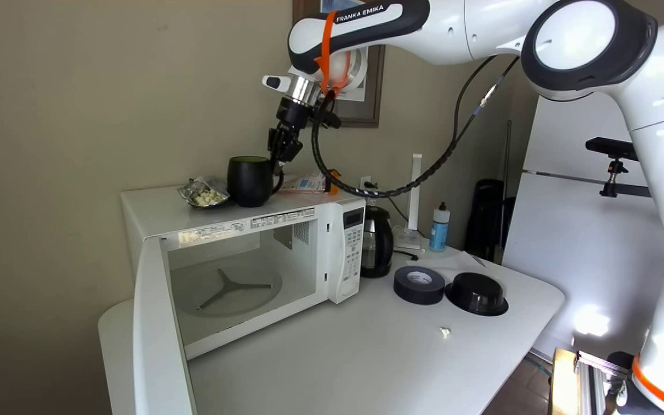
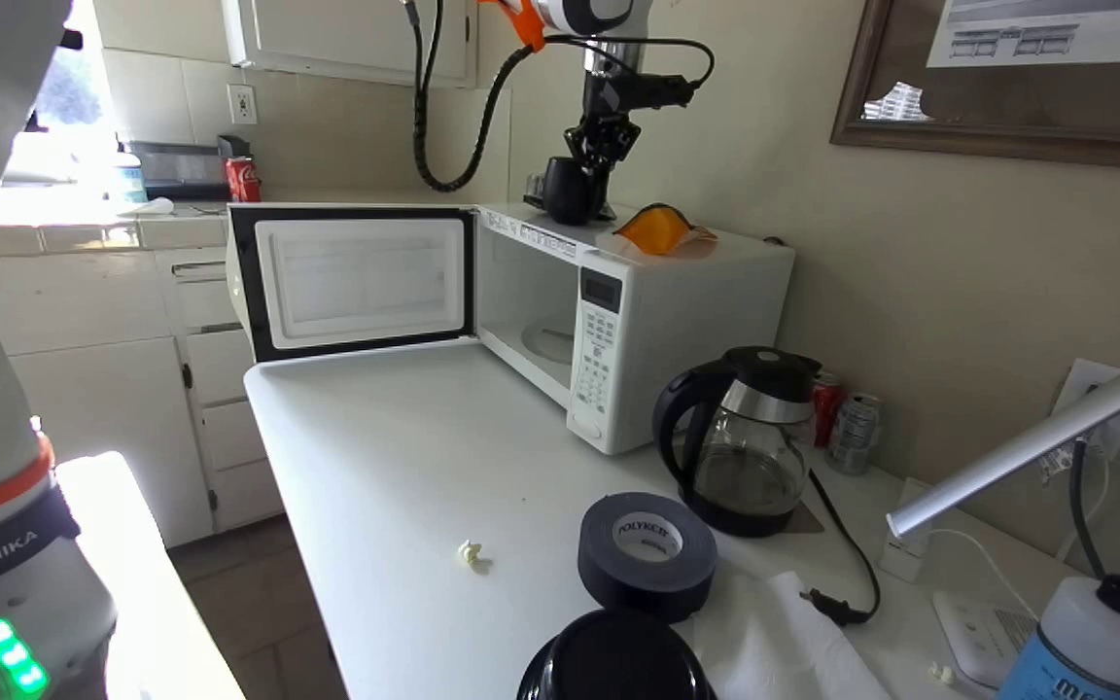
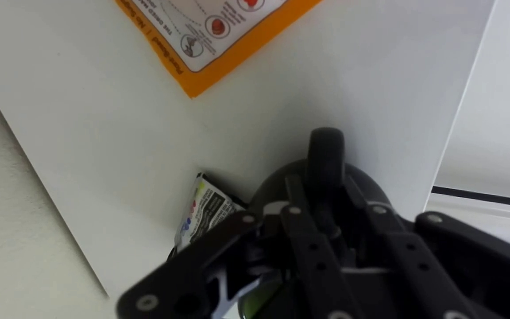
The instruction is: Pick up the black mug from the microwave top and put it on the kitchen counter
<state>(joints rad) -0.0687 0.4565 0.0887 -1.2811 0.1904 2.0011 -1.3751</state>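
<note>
The black mug [image 1: 248, 183] is upright on or just above the top of the white microwave [image 1: 159, 208], near its front edge; I cannot tell whether its base touches. The mug [image 2: 567, 192] and the microwave [image 2: 716, 301] show in both exterior views. In the wrist view the mug's handle [image 3: 326, 153] stands between the two fingers of my gripper [image 3: 323, 188]. The fingers are close together and appear shut on the handle; they hide much of the mug body. The gripper [image 1: 277, 164] points down beside the mug. The pale kitchen counter [image 1: 320, 357] lies below.
A foil packet with popcorn [image 1: 205, 193] lies beside the mug. An orange-edged pouch [image 3: 210, 79] lies behind the handle. The microwave door [image 2: 361, 282] stands open over the counter. A coffee pot [image 2: 750, 457], tape roll [image 1: 418, 285] and black bowl [image 1: 476, 294] stand on the counter.
</note>
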